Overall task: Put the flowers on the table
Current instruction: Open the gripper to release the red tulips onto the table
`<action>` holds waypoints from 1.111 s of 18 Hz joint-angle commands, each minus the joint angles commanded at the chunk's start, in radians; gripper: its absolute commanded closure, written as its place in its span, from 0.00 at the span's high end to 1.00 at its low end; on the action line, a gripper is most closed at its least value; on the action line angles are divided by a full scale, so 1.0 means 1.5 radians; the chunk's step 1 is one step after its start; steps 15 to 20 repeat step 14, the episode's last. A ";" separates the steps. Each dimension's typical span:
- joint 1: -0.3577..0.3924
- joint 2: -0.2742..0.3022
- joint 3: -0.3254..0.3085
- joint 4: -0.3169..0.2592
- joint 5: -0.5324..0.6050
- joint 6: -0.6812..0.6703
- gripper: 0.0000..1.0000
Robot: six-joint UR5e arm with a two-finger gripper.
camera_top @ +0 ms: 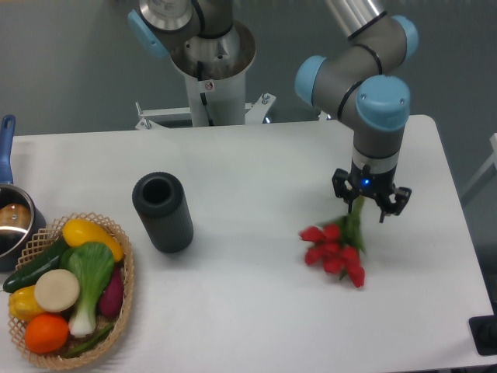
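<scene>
The flowers (pixel 335 250), a small bunch of red buds with green stems, lie on the white table (pixel 256 311) at the right of centre, buds toward the front. The green stems run up and back between the fingers of my gripper (pixel 363 210). The gripper points straight down over the stem end, close to the tabletop. Its black fingers stand spread on either side of the stems, so it looks open. The stem tips are partly hidden by the gripper.
A dark cylinder (pixel 162 211) stands left of centre. A wicker basket (pixel 124 299) with vegetables and fruit sits at the front left. A pot (pixel 12 221) with a blue handle is at the left edge. The arm's base (pixel 210 70) stands behind the table.
</scene>
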 joint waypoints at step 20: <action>0.092 0.030 0.020 -0.023 -0.023 0.156 1.00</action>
